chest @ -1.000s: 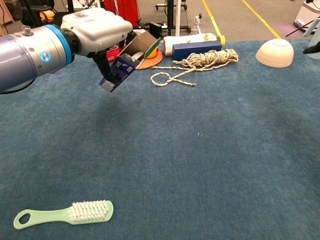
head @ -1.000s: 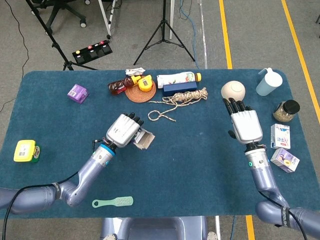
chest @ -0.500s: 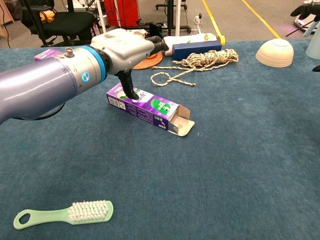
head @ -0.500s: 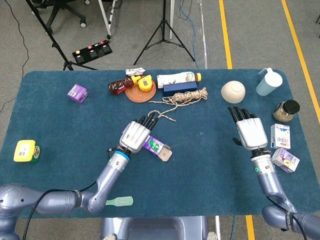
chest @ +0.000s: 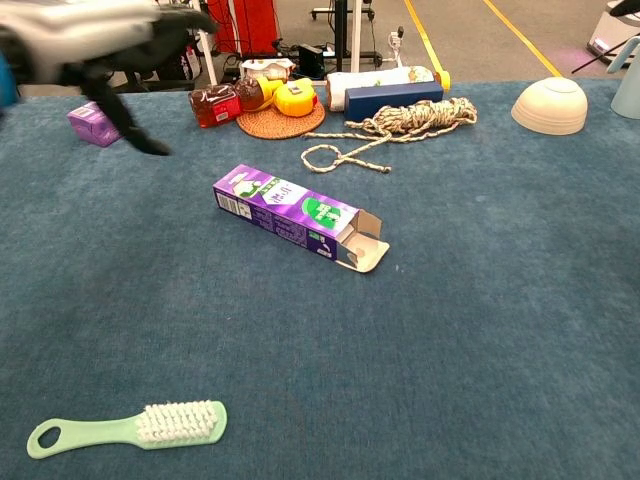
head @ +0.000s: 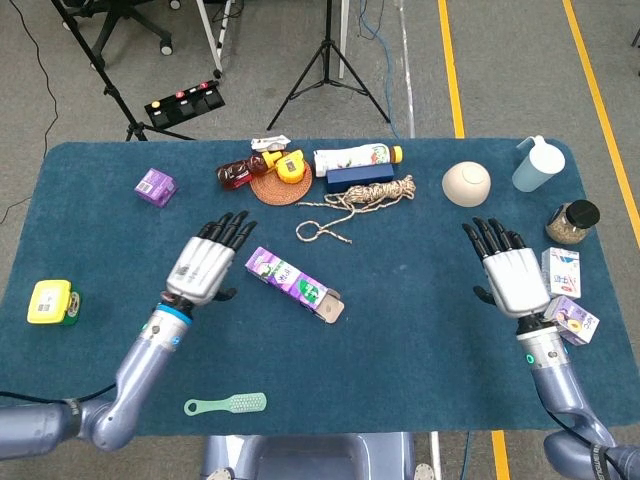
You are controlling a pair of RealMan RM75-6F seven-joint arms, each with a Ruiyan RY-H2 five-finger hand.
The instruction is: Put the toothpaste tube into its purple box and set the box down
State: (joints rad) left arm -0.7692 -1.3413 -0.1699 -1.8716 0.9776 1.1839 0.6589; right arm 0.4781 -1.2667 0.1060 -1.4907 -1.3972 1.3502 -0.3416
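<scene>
The purple toothpaste box (head: pixel 290 282) (chest: pixel 290 209) lies flat on the blue table mat, its end flap open toward the front right. The tube itself does not show; whether it is inside cannot be told. My left hand (head: pixel 207 261) (chest: pixel 105 45) hovers to the left of the box, apart from it, fingers spread and holding nothing. My right hand (head: pixel 507 267) hangs open far to the right, near the mat's right edge, fingers spread and empty.
A green brush (head: pixel 226 404) (chest: pixel 130 426) lies near the front edge. A rope (head: pixel 356 203) (chest: pixel 405 125), bowl (head: pixel 466 183) (chest: pixel 550 104), bottles and cartons line the back. Small boxes (head: pixel 565 285) and a jar (head: pixel 572 222) sit by the right hand. A yellow tape measure (head: pixel 49 302) sits at the left.
The left hand set the box flat on the mat, let go and drew back to the left. The right hand moved slightly rightward and nearer.
</scene>
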